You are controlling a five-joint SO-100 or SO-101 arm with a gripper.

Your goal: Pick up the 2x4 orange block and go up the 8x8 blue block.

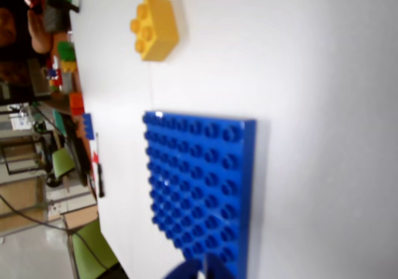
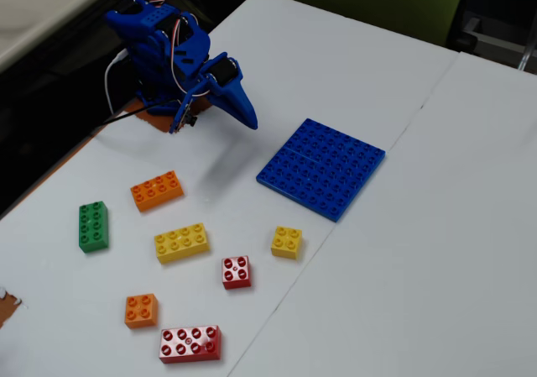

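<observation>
Fixed view is showing the blue arm folded near its base at the table's far left, gripper [image 2: 245,115] hanging in the air with nothing in it; jaws are looking closed or nearly so, but I can't tell for sure from this angle. The 2x4 orange block [image 2: 157,190] is lying flat on the white table [image 2: 377,293], untouched, well apart from the gripper, in front of the arm base. The 8x8 blue block [image 2: 321,167] is sitting flat to the right of the gripper in this view, nothing on it.

Other bricks are lying around: green 2x4 [image 2: 93,225], yellow 2x4 [image 2: 181,242], yellow 2x2 [image 2: 287,242], red 2x2 [image 2: 237,271], orange 2x2 [image 2: 141,309], red 2x4 [image 2: 190,342].

Wrist view is looking at the blue plate [image 1: 202,189] and the yellow 2x2 [image 1: 155,27]; the orange target isn't showing there, and only a sliver of blue claw is peeking in at the bottom edge.

Step in hand, as I'm judging it: the pick isn't started, arm is at rest or just beginning the reach. Next move is calling for swinging toward the orange 2x4, opening the jaws, lining them across its short side, and not confusing it with the yellow long brick just beside it or the small orange one.
</observation>
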